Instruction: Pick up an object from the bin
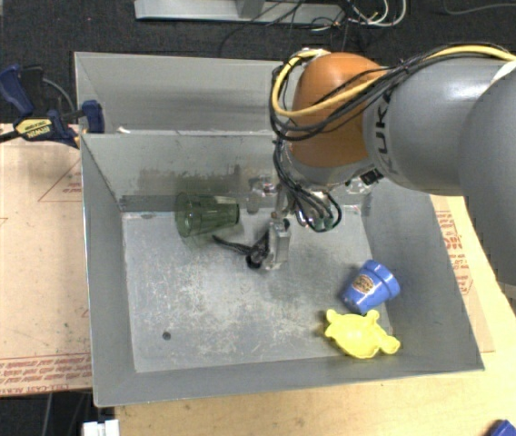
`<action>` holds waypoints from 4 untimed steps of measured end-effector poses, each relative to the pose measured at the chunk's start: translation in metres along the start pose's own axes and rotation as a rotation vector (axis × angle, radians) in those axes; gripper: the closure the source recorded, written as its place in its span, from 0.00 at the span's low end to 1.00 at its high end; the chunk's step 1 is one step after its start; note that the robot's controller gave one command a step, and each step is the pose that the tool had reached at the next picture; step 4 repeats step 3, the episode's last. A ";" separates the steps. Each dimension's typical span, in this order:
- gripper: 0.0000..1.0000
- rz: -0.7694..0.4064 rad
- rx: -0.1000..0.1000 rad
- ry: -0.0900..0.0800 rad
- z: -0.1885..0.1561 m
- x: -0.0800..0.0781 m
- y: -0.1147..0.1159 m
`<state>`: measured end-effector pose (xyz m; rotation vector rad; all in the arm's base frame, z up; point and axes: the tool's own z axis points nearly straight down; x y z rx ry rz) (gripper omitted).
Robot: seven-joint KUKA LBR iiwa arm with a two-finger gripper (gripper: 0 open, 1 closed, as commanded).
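Small thin black curved thing (240, 246), flat near the bin (203, 325) middle

A robot lab is shown: a big grey robot arm (458, 125) is set over a metal bin (104, 243), and loose cables (367, 3) are seen beyond the gripper (272, 254).

Robot parts, as we log them:
1. Arm (462, 125): one grey arm w/ a thick link, entering from the view's right & running left to approx. centre.
2. Cover (331, 107): orange, rounded, capping the link's left end at the wrist (317, 166).
3. Cables (285, 80): yellow + black, looped over the cover's top & left side, then along the link's upper edge to the right.
4. Wires (320, 212): small bunch incl. green, hanging just under the cover.
5. Gripper (274, 242): slim, metal, pointing down from below the wrist, tip low, near view centre.
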<state>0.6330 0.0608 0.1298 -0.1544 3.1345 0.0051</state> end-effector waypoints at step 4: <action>1.00 -0.427 -0.001 -0.003 0.059 -0.003 -0.019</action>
